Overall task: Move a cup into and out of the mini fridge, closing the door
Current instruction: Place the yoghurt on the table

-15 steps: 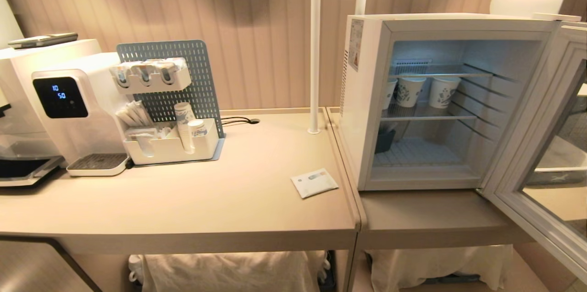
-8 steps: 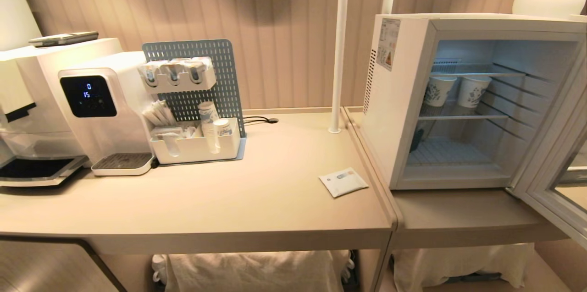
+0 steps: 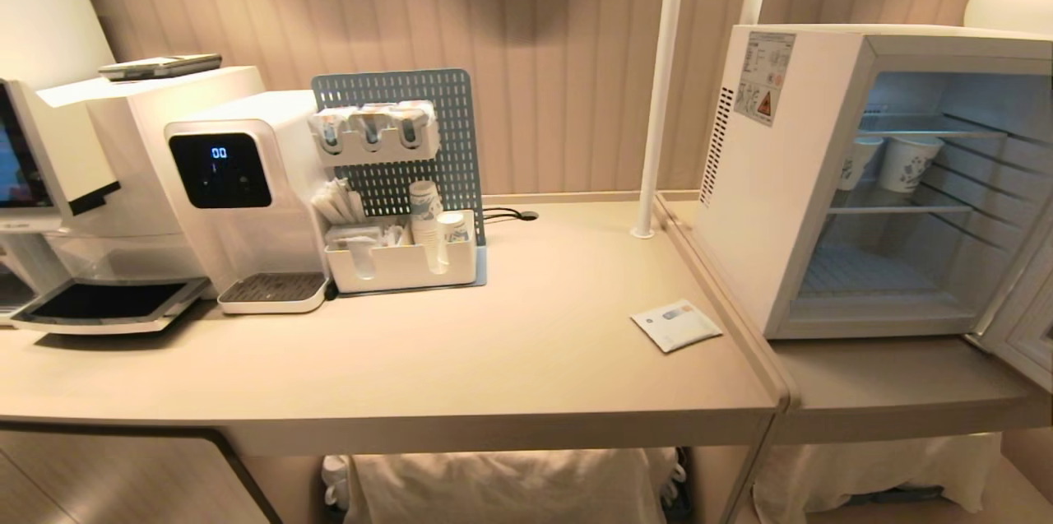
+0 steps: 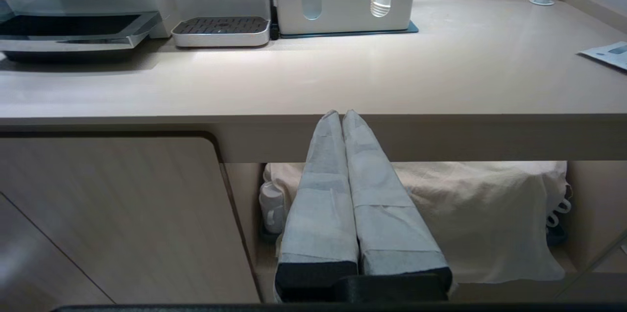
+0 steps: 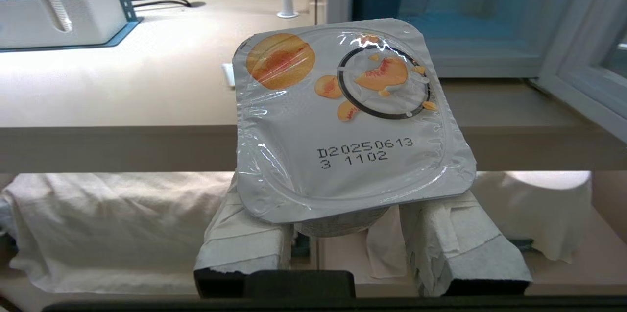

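Cup (image 5: 343,126) clamped in right pincer (image 5: 343,233), left pincer (image 4: 341,118) pressed shut, fridge door (image 3: 1020,318) open.

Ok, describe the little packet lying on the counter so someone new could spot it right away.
Start at the open mini fridge on the right. On the counter just left of its front corner lies a flat white packet with a small blue mark. It lies alone, apart from the cups and sachets in the organizer.

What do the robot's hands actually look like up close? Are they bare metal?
Not bare. Each end effector has two long, tapering fingers wrapped in pale grey-white paper-like tape over black bases, on a black mount. The left end effector looks neatly wrapped; the right end effector has creased, frayed wrapping. No cables or markings show.
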